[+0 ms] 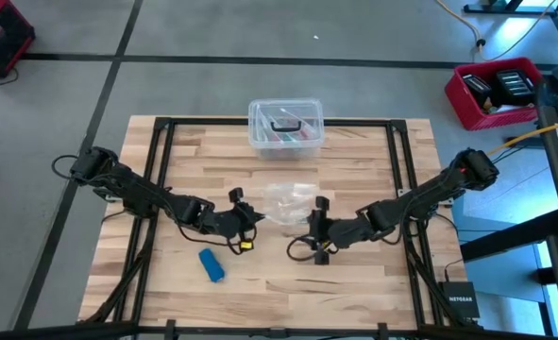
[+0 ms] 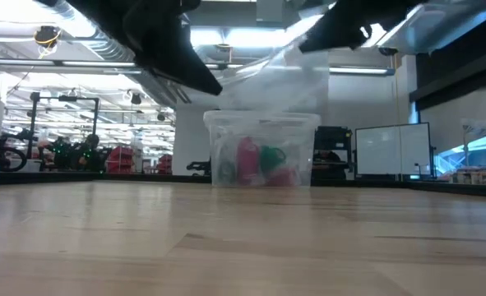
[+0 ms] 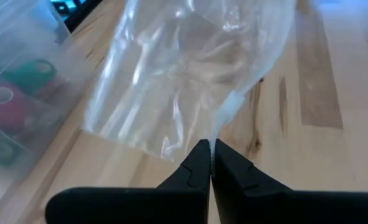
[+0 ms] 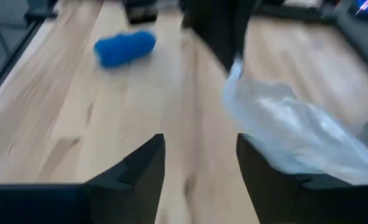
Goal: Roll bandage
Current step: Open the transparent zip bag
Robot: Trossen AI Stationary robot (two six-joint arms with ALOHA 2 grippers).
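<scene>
- From above, the bandage (image 1: 211, 264) lay as a compact blue roll on the table's (image 1: 354, 283) near-left part, touched by neither arm.
- The left wrist view showed the left gripper (image 3: 210, 155) pinched tight on the clear plastic bag's (image 3: 190, 74) edge.
- The right gripper (image 4: 199, 155) stood parted, holding nothing, the bag just beside it.
- The lidded box (image 1: 285, 127) sat at the far edge.
</scene>
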